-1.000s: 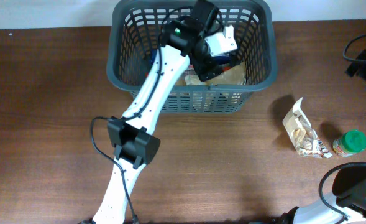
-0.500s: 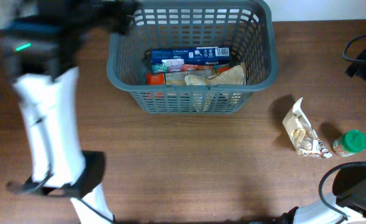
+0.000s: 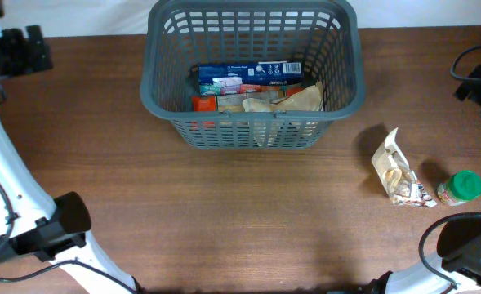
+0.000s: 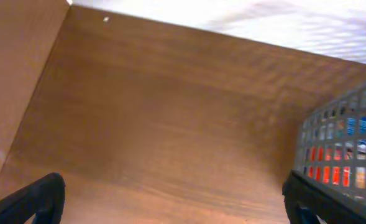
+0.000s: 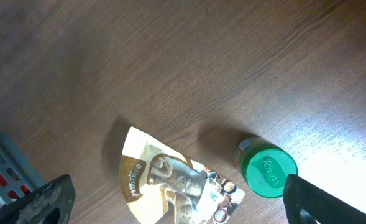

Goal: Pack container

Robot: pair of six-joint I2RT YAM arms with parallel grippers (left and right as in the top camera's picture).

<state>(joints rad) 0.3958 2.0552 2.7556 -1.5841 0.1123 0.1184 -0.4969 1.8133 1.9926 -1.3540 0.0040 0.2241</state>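
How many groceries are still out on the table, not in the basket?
2: a snack pouch right of the basket, and a green-lidded jar just right of the pouch. Nothing else shows.

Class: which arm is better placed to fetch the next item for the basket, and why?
Right. The right pincer hangs open over the snack pouch and green-lidded jar; the left pincer sits beyond the container's left side.

1. The container (image 4: pixel 350 155) is cut off at 3 o'clock in the left wrist view.
2. Of the left gripper (image 4: pixel 171 186) and right gripper (image 5: pixel 178 190) only fingertips show (bottom corners, 5 and 7 o'clock).
3. The pouch (image 5: pixel 164 177) runs off the right wrist view at 6 o'clock.
4. The blue box (image 3: pixel 248 72) print is too small to read; the red pack (image 3: pixel 201 103) beneath is mostly hidden.
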